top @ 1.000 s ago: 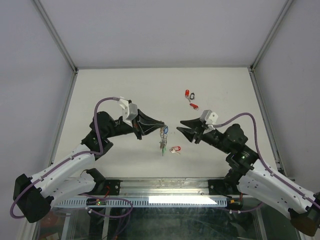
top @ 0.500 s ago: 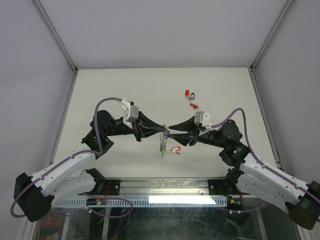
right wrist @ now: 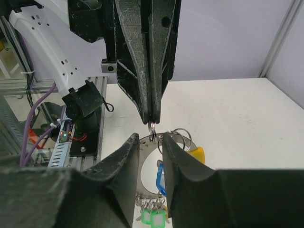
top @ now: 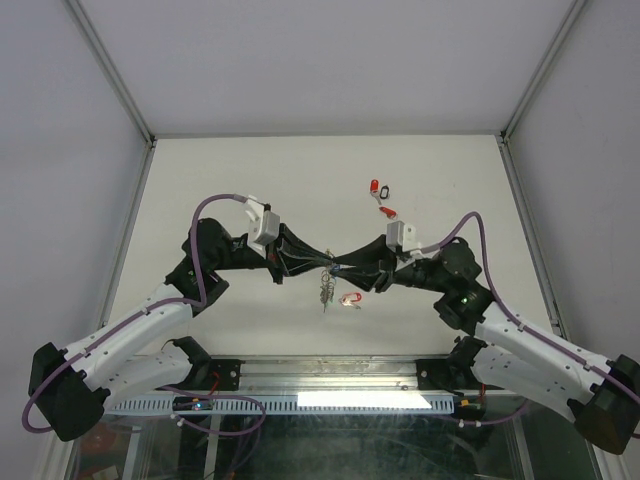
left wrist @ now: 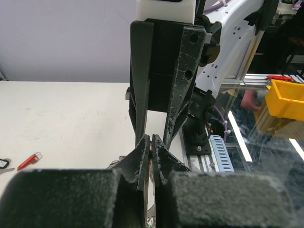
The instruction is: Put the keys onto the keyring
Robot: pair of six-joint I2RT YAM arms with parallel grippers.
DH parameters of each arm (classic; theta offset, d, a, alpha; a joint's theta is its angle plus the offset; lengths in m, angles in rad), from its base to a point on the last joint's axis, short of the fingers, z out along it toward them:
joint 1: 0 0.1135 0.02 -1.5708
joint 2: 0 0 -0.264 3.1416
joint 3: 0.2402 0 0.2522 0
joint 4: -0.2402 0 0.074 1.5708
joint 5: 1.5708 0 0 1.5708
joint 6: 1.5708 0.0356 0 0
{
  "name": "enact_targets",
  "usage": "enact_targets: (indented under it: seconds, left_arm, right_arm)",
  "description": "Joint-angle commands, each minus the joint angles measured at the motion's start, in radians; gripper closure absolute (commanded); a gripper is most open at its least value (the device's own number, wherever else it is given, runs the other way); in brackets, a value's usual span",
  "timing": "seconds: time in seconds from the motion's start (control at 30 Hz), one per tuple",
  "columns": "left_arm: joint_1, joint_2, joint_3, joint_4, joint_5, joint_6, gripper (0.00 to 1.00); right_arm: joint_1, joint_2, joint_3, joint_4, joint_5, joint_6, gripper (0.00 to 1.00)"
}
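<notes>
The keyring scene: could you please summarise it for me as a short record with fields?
left gripper: shut, pinching a small metal ring of the keyring
right gripper: open, fingers either side of that ring
hanging on the keyring: blue tag, green tags
loose on the table: red-tagged key

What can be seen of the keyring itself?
The keyring is a cluster of thin silvery wire loops with a yellow plastic piece. It hangs above the table, its top loop pinched by the shut left gripper. The open right gripper flanks it. Keys with blue and green tags dangle below.
</notes>
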Motion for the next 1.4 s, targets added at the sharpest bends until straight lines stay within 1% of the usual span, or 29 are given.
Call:
enact_targets:
  seconds: [0.0, 0.17, 0.23, 0.37, 0.5, 0.53, 0.67, 0.77, 0.93, 1.1, 1.23, 1.37]
  left_arm:
    - [0.006, -0.009, 0.059, 0.065, 0.026, 0.017, 1.0]
    - [0.007, -0.006, 0.057, 0.064, 0.027, 0.02, 1.0]
    - [0.006, -0.006, 0.055, 0.064, 0.027, 0.019, 1.0]
    - [0.006, -0.007, 0.05, 0.064, 0.028, 0.02, 1.0]
    - [0.006, -0.007, 0.052, 0.06, 0.026, 0.02, 1.0]
    - [0.006, -0.007, 0.053, 0.055, 0.027, 0.024, 0.97]
    - [0.008, -0.012, 0.067, 0.023, 0.032, 0.039, 0.68]
    - [0.006, -0.014, 0.097, -0.06, 0.03, 0.088, 0.61]
    - [0.006, -0.012, 0.171, -0.289, -0.03, 0.249, 0.58]
    - [0.003, 0.026, 0.231, -0.445, -0.069, 0.37, 0.58]
    - [-0.01, 0.049, 0.251, -0.5, -0.084, 0.42, 0.57]
    - [-0.032, 0.063, 0.252, -0.497, -0.098, 0.432, 0.57]
  right_arm:
    - [-0.002, 0.008, 0.049, 0.072, -0.016, 0.018, 0.75]
    - [-0.001, 0.011, 0.049, 0.099, -0.017, 0.037, 0.94]
    - [-0.001, 0.007, 0.051, 0.101, -0.017, 0.039, 1.0]
    - [-0.002, -0.013, 0.062, 0.074, -0.001, 0.036, 1.0]
    - [-0.001, -0.029, 0.109, -0.037, 0.005, 0.007, 1.0]
    - [-0.001, -0.033, 0.127, -0.077, 0.01, -0.025, 1.0]
    - [-0.001, -0.045, 0.195, -0.276, 0.05, -0.152, 1.0]
    - [-0.001, -0.042, 0.248, -0.421, 0.076, -0.241, 1.0]
    - [0.001, -0.005, 0.376, -0.683, 0.128, -0.371, 1.0]
    - [0.002, 0.069, 0.53, -0.94, 0.187, -0.462, 1.0]
    - [0.017, 0.121, 0.624, -1.057, 0.226, -0.505, 1.0]
    - [0.047, 0.148, 0.666, -1.097, 0.248, -0.51, 1.0]
